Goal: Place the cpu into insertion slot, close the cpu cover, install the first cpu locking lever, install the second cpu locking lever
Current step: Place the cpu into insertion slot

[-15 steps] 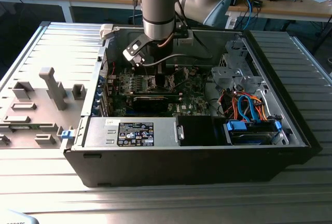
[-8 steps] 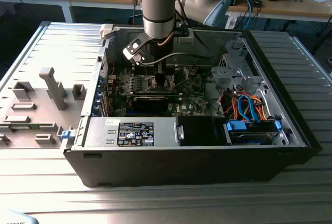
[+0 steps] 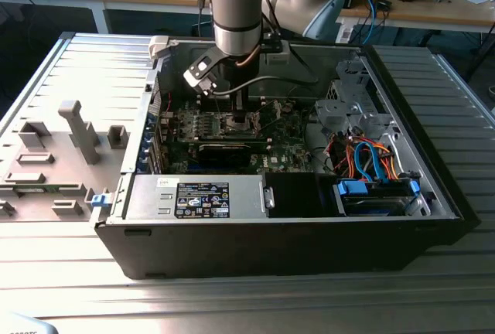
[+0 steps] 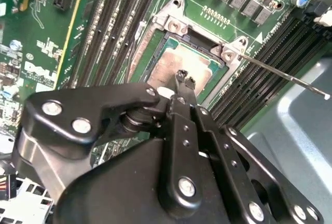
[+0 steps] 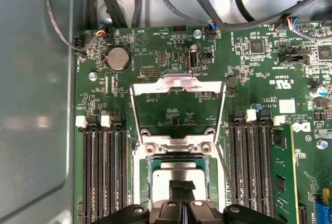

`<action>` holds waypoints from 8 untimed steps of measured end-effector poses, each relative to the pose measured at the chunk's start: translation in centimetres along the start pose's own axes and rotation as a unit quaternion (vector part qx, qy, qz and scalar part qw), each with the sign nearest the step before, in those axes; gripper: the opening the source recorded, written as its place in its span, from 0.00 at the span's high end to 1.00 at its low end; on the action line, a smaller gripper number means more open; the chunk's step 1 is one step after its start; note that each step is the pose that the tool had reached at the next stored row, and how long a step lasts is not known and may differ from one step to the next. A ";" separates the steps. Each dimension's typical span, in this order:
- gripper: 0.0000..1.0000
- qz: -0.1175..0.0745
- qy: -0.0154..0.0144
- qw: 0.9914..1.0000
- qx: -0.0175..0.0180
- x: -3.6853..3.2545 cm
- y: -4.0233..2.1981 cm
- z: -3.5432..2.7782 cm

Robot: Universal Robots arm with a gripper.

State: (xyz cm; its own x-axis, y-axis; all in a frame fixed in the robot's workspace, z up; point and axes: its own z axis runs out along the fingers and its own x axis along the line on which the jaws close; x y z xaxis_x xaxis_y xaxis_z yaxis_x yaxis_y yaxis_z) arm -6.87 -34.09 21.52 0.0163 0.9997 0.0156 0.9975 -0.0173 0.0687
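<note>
Open computer case [image 3: 294,226] lies on a slatted metal table [image 3: 247,303], with the arm [image 3: 240,9] reaching down into it onto the motherboard [image 3: 232,129]. Gripper [image 5: 182,185] fingers are pressed together with nothing seen between them. The tips sit just over the cpu [image 5: 179,171]; contact cannot be told. The cpu lies flat in the insertion slot [image 5: 141,182], pale metal top up. The cpu cover [image 5: 176,85] is swung open, standing back from its hinge at the slot's edge. Green board shows through its square opening, and it is not down over the chip. One locking lever [image 4: 290,81], a thin wire rod, is unlatched and sticks out across the memory slots toward the grey case wall. Memory slots [image 5: 101,172] run in dark rows close on both sides of the slot, with white clips at their ends, leaving tight room beside the fingers. A coin battery [image 5: 118,58] sits on the board beyond the open cover, and black cables [image 5: 207,6] drape over the board's far edge. In the exterior view a power supply [image 3: 197,195] fills the near wall toward the exterior view's left. A drive bay with a blue bracket [image 3: 375,191] sits near, at the exterior view's right, with orange and blue wires [image 3: 363,156] bundled just behind it. Grey blocks [image 3: 77,129] stand on a flat panel at the exterior view's left, right beside the case. A cluttered workbench [image 3: 433,9] runs along the far side.
</note>
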 end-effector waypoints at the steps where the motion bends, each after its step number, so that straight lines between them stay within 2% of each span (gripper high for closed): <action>1: 0.89 0.000 -0.002 1.000 0.000 0.00 0.03 -0.36; 3: 0.89 -0.001 -0.003 1.000 0.000 0.01 0.06 -0.92; 8: 0.89 -0.001 -0.003 1.000 0.000 0.02 0.10 -1.35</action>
State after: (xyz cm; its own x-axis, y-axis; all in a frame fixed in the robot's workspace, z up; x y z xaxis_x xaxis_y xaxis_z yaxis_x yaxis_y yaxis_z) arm -6.86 -34.09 22.87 0.0152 0.9998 0.0104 0.9975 -0.0159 0.0688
